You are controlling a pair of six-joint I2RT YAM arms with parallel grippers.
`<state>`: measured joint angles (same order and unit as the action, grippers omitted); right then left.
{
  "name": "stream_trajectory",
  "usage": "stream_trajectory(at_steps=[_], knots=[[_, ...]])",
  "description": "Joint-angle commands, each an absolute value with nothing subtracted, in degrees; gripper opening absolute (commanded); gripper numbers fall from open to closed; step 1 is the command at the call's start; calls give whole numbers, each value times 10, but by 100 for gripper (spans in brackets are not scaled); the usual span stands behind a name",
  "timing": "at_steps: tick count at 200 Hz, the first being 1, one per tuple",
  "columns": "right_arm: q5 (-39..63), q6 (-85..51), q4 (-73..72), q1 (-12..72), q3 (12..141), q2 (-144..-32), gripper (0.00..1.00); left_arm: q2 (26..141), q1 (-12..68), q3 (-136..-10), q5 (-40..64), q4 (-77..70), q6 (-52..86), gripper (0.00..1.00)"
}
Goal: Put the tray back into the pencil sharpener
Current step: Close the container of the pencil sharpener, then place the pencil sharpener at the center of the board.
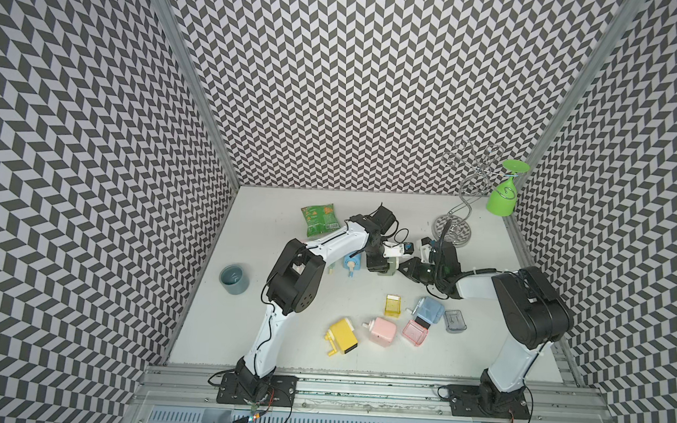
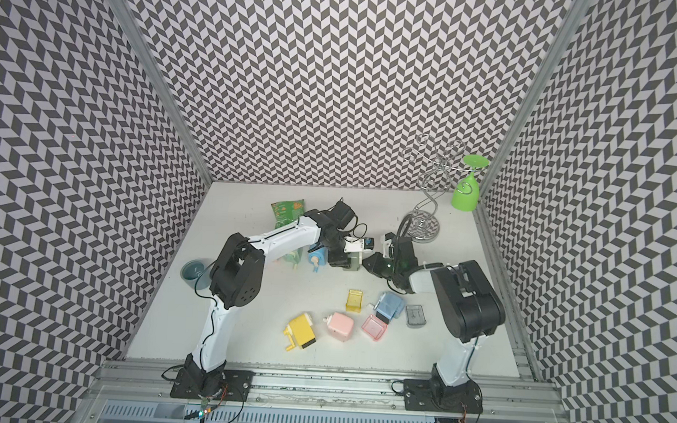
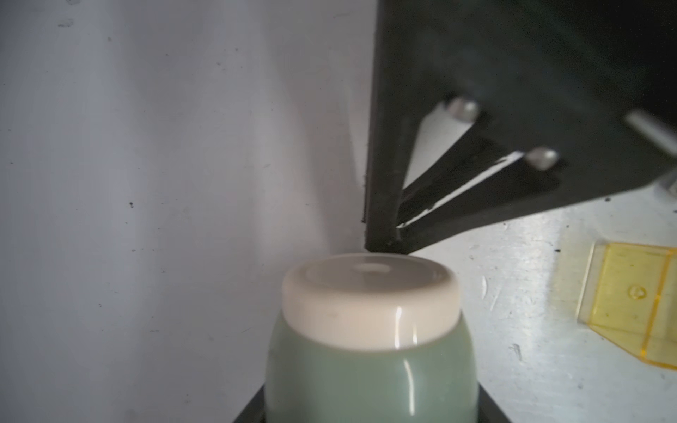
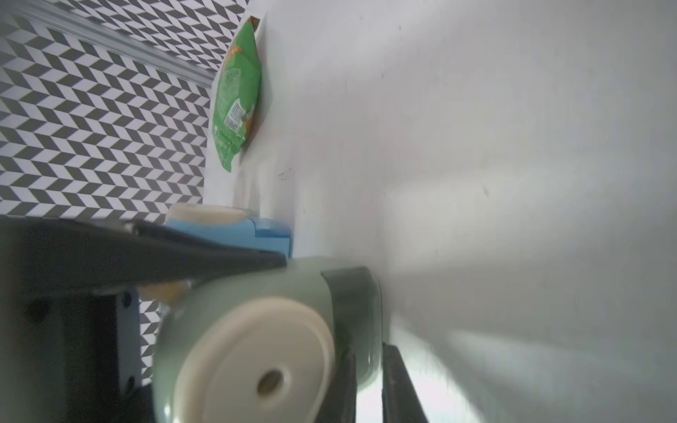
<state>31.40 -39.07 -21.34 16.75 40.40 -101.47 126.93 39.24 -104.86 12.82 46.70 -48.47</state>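
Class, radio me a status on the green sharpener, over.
Left hand clamps green sharpener. Right hand pinches dark tray at its slot. Blue sharpener close beside, not blocking.

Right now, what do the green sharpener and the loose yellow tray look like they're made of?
Green sharpener: looks like glossy moulded plastic, sage green with a cream end cap; bright streak highlights run down its rounded body. Yellow tray: likely hard transparent plastic, tinted yellow; the table shows through its walls and its edges glow.
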Motion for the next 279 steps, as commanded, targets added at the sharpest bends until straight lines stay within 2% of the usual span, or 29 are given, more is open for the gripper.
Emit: stream_trajectory(at_steps=[1,27,55,94,107,128,168,217,225,279], knots=[[297,-391,-239,144,386,-956,16,1243,400,-1021,155,423,-468,34],[276,-370,-196,142,392,-950,15,1230,401,-1002,156,405,-457,31],[260,-371,-194,140,371,-921,15,1222,402,-1004,138,402,-415,18],[230,-366,-178,130,347,-852,16,1163,410,-967,98,344,-264,8],[221,-363,-171,125,337,-826,16,1149,417,-965,82,346,-221,7],[204,-364,-161,115,322,-788,16,1140,432,-980,46,367,-143,0],[175,-365,-146,109,303,-730,17,1199,462,-1087,-52,500,48,0],[146,-366,-132,108,288,-677,18,1226,494,-1137,-184,569,248,0],[140,-367,-127,107,288,-672,18,1235,494,-1153,-202,587,278,3],[135,-361,-115,107,289,-666,18,1311,495,-1226,-232,647,342,6]])
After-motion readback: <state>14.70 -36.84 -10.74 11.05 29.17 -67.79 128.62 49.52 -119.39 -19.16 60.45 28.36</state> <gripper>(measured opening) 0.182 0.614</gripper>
